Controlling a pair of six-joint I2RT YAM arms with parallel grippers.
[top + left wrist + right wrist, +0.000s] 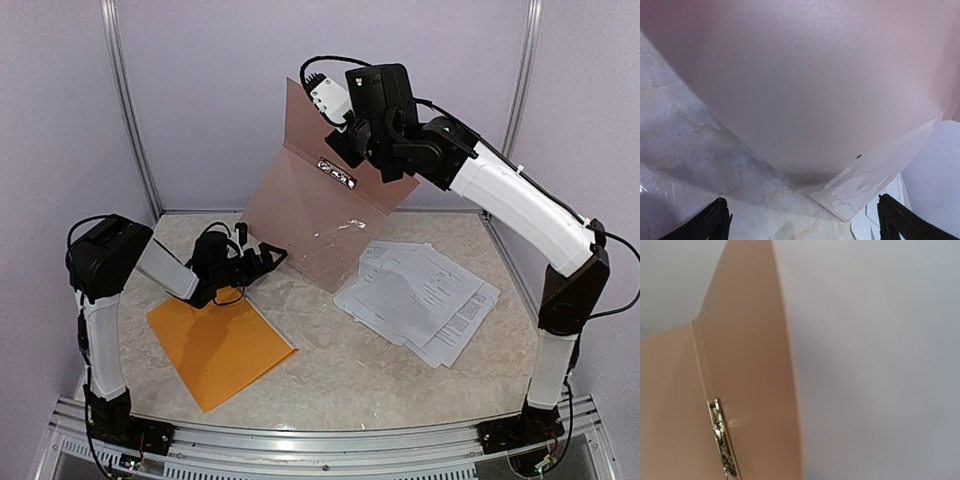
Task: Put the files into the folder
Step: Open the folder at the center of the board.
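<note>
Files [420, 295] print too small to read; clipboard [810, 90] blurred, edges cut off (left wrist view).

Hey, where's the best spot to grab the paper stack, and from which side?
Probably take the papers by their near-left edge, coming in low from the left with the open left gripper. They lie flat and fanned, so the staggered edges there let a finger slide under. Their far-left corner is crowded by the brown cover that the right gripper holds up.

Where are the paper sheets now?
Top view: the paper sheets lie fanned on the table at right, beside the lower corner of the raised brownish clip folder.
</note>
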